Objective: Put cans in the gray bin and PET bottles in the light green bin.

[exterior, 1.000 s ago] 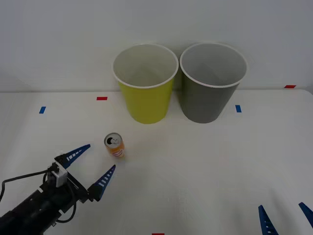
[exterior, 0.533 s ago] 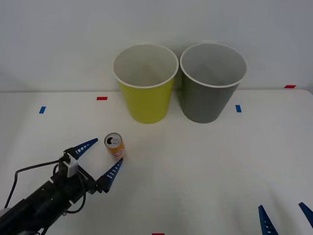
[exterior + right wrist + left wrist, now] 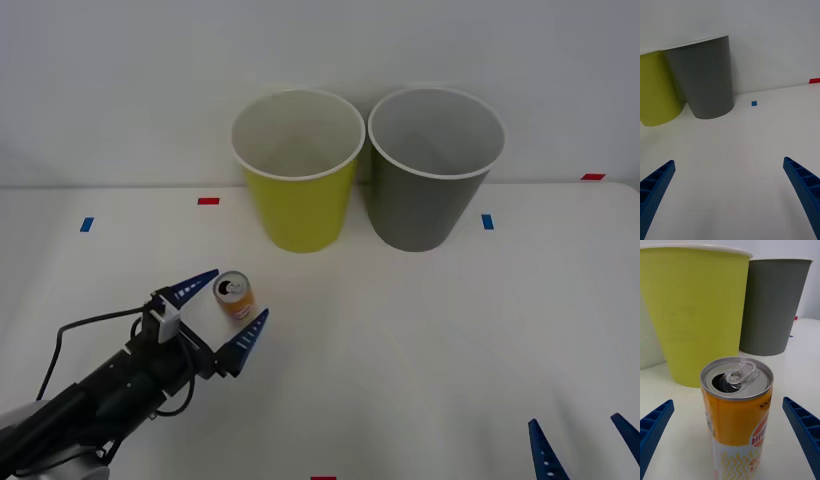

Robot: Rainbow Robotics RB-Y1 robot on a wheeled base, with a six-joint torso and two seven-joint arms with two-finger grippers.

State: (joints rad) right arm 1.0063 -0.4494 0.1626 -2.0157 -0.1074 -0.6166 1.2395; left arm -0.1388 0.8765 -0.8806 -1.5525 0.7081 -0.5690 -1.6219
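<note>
Standing upright, orange-yellow can (image 3: 235, 296), tab open; left gripper (image 3: 224, 309) astride

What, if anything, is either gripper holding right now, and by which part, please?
Nothing is held. The open left gripper straddles the can without touching; the open right gripper waits at the table's near edge.

Can (image 3: 736, 416): metal, brushed silver top with a shiny pull tab, opening already punched; body carries a smooth, semi-gloss orange-yellow and white printed label. Light green bin (image 3: 298, 170): matt plastic wall, smooth white rim, pale matt inside. Gray bin (image 3: 434, 167): same matt plastic finish, white rim, pale inside. Left gripper (image 3: 228, 312) fingers (image 3: 804, 432): blue ribbed plastic, matt. Table (image 3: 420, 340): smooth, white, matt surface.
</note>
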